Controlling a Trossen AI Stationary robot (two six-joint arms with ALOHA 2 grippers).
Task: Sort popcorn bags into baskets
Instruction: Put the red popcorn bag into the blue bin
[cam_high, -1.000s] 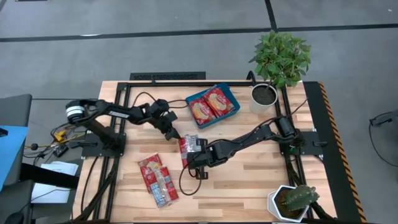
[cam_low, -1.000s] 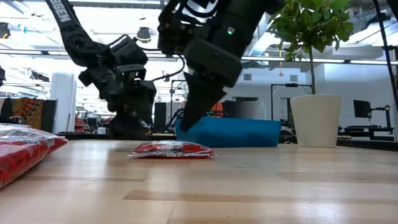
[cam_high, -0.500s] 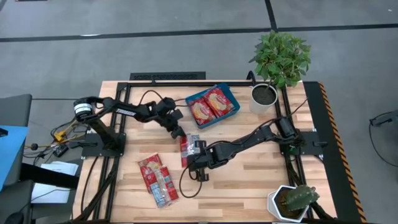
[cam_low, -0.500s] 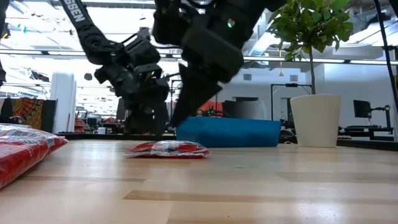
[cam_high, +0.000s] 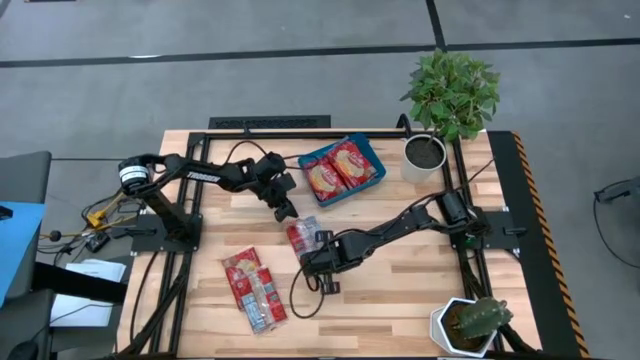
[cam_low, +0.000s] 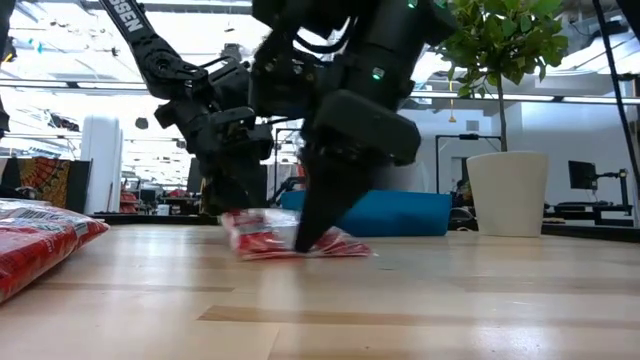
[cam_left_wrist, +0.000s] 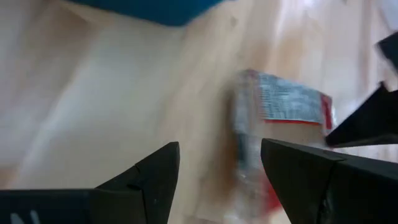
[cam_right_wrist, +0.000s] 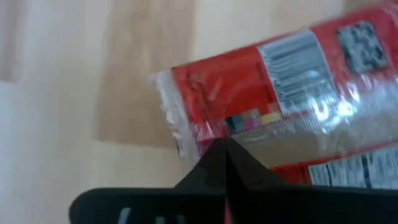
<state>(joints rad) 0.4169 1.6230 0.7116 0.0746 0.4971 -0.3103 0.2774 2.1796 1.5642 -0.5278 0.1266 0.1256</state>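
Note:
One red popcorn bag (cam_high: 302, 234) with a clear barcoded back lies on the wood in the middle of the table (cam_low: 262, 232). My right gripper (cam_high: 308, 252) stands on it, shut, coming down from the right (cam_low: 308, 238). My left gripper (cam_high: 287, 212) hovers open just beyond the bag's far-left end (cam_low: 235, 200); its wrist view shows the bag (cam_left_wrist: 283, 112) mostly beyond the right-hand finger, untouched. The teal basket (cam_high: 302, 160) sits at the far middle and holds two bags (cam_high: 340, 170). More bags (cam_high: 255, 290) lie flat near the left. My right gripper presses its shut fingertips (cam_right_wrist: 225, 144) onto the bag's long side near one end (cam_right_wrist: 205, 134), where the red print meets the clear film. The fingers come from above, slanting down from the table's right. The bag stays on the table, with its left end (cam_low: 240, 222) tipped up a little.
A white pot with a leafy plant (cam_high: 425, 155) stands right of the basket, and a cactus pot (cam_high: 470, 325) sits at the near right corner. The loose bags (cam_low: 35, 245) fill the near-left area. Bare wood lies right of the held bag.
My left gripper moved toward the table's right and far side, then settled by the bag's far end. My right gripper came down onto the bag. The bag slid slightly and buckled, its left end rising off the wood.

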